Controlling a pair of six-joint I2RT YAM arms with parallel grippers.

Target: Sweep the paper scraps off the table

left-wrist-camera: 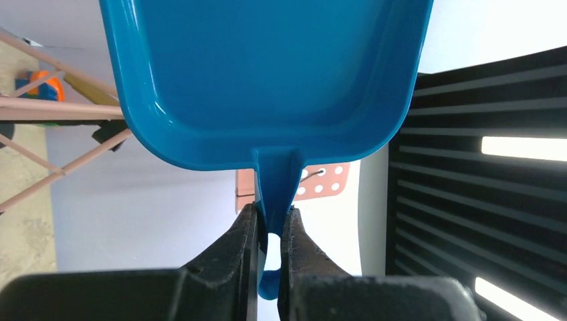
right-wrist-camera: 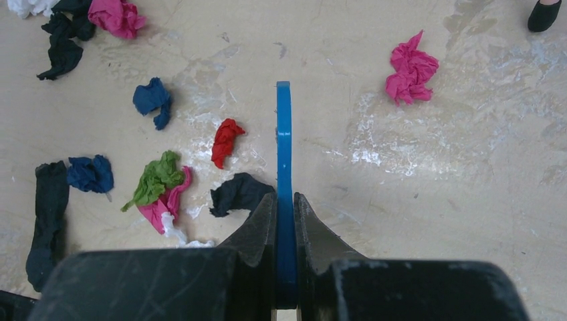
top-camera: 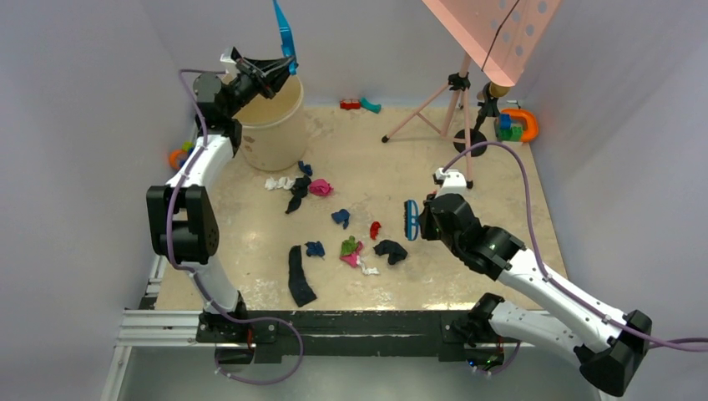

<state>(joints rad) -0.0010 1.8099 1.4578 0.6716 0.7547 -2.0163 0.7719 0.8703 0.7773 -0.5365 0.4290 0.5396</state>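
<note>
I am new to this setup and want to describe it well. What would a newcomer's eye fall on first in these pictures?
First, the colourful paper scraps scattered across the middle of the beige table. Next, the blue dustpan, held high by the left end effector near the pale bucket at the far left. The right end effector grips a blue brush right of the scraps.
</note>
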